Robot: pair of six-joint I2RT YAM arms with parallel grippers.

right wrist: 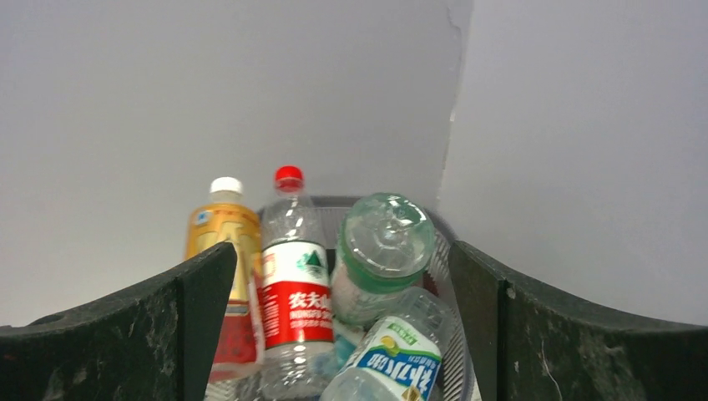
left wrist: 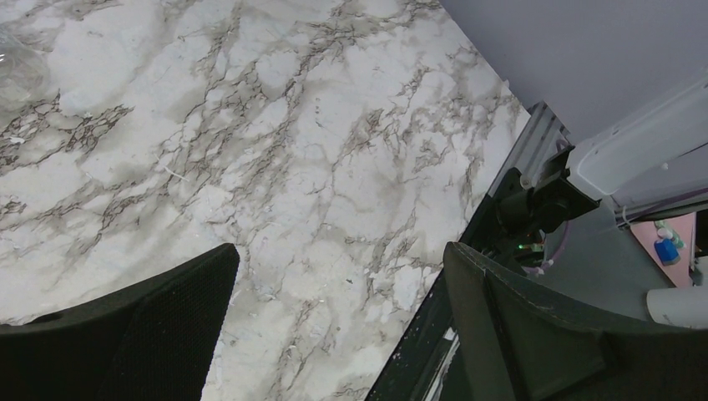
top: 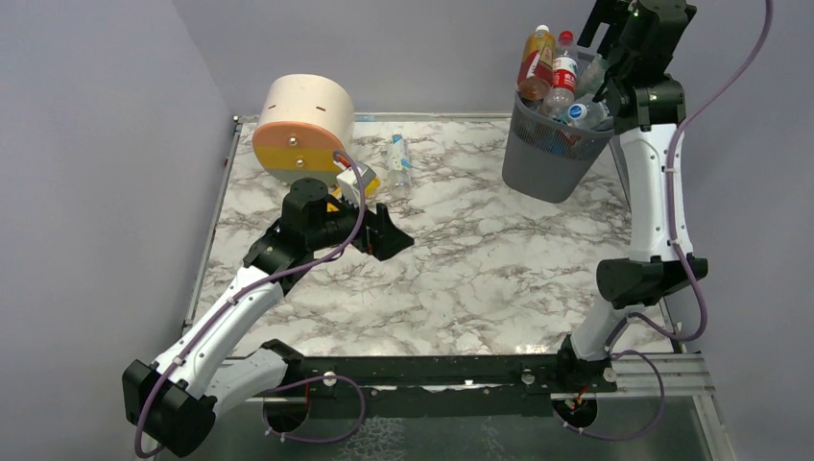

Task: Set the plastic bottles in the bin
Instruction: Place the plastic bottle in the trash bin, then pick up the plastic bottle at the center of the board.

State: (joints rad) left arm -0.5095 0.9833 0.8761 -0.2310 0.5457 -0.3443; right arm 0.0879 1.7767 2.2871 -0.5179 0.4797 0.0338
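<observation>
The dark mesh bin (top: pixel 552 154) stands at the table's back right, heaped with plastic bottles. An orange one (top: pixel 536 60) and a red-labelled one (top: pixel 563 75) stick up above its rim. My right gripper (top: pixel 603 60) hangs open just above the bin, holding nothing. Between its fingers the right wrist view shows the orange bottle (right wrist: pixel 219 251), the red-labelled bottle (right wrist: pixel 294 292), a clear green-banded bottle (right wrist: pixel 386 242) and a blue-labelled bottle (right wrist: pixel 392 359). One clear bottle (top: pixel 399 159) lies on the marble near the back. My left gripper (top: pixel 389 233) is open and empty, a little nearer than that bottle.
A round beige, orange and yellow drawer unit (top: pixel 302 130) sits at the back left, close to the left arm's wrist. Walls close in the table at the left, back and right. The black rail (top: pixel 432 370) with both arm bases runs along the near edge.
</observation>
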